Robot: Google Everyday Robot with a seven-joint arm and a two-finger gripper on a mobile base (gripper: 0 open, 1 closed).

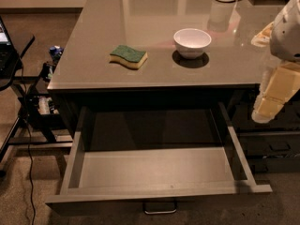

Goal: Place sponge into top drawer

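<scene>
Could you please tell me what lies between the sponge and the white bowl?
Only bare countertop separates sponge and white bowl in the camera view. The gripper hangs at far right, beside the open top drawer.

The single camera view looks from above and in front of the counter (140, 27), tilted steeply down and facing its front edge, so the glossy top runs away toward the upper frame while the pulled-out top drawer (154, 172) opens toward the lens, its loop handle (160, 209) at the bottom edge. It stands near enough that counter and drawer fill almost the whole width, with the sponge (128, 56) and white bowl (192, 42) upper middle. The gripper (268, 104) hangs at the right edge, nearer the lens, by the counter's front right corner.
</scene>
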